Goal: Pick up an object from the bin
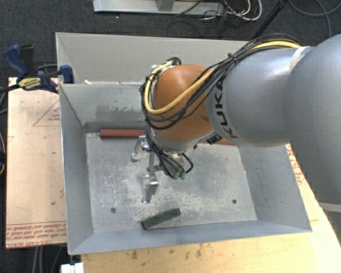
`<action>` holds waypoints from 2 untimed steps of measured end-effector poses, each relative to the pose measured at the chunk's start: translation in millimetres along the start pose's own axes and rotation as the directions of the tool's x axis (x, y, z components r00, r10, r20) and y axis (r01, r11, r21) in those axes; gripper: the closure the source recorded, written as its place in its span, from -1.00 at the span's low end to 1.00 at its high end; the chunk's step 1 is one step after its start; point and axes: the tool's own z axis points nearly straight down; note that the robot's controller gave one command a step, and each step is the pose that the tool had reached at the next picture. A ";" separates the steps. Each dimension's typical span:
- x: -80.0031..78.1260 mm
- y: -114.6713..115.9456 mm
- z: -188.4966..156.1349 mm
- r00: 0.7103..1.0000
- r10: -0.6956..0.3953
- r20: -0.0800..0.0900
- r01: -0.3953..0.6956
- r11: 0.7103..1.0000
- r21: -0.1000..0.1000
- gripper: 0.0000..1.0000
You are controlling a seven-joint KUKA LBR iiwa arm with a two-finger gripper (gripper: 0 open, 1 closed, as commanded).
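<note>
The bin [74, 169] has sloped grey walls and a flat, scuffed floor [216, 181]. Most of that floor lies bare, with open room from 3 o'clock round to 5 o'clock and again from 7 to 9 o'clock.

Two things lie in it, both close to the walls. A dark greenish bar [161, 219] rests flat at 6 o'clock, just inside the near wall and slightly slanted. A reddish-brown rod [122, 133] runs along the foot of the far wall, from 11 o'clock toward 12, where it passes behind the robot.

The arm [284, 95] comes in from 3 o'clock, thick and grey, and bends down over the middle of the bin. An orange cover [179, 104] sits at its wrist, with yellow and black cables [159, 110] looped round it. Below it the claw [150, 178] points down at the floor, a little toward 9 o'clock from the centre. It is near the dark bar but apart from it, on the bar's 12 o'clock side, and well apart from the rod. I cannot tell whether the claw is apart or together.
</note>
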 end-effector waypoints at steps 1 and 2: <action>27.4 -20.6 22.1 0.999 0.047 0.010 -0.047 0.999 -0.006 -1.00; 45.3 -29.1 27.8 0.998 -0.056 0.006 0.056 0.998 -0.004 -1.00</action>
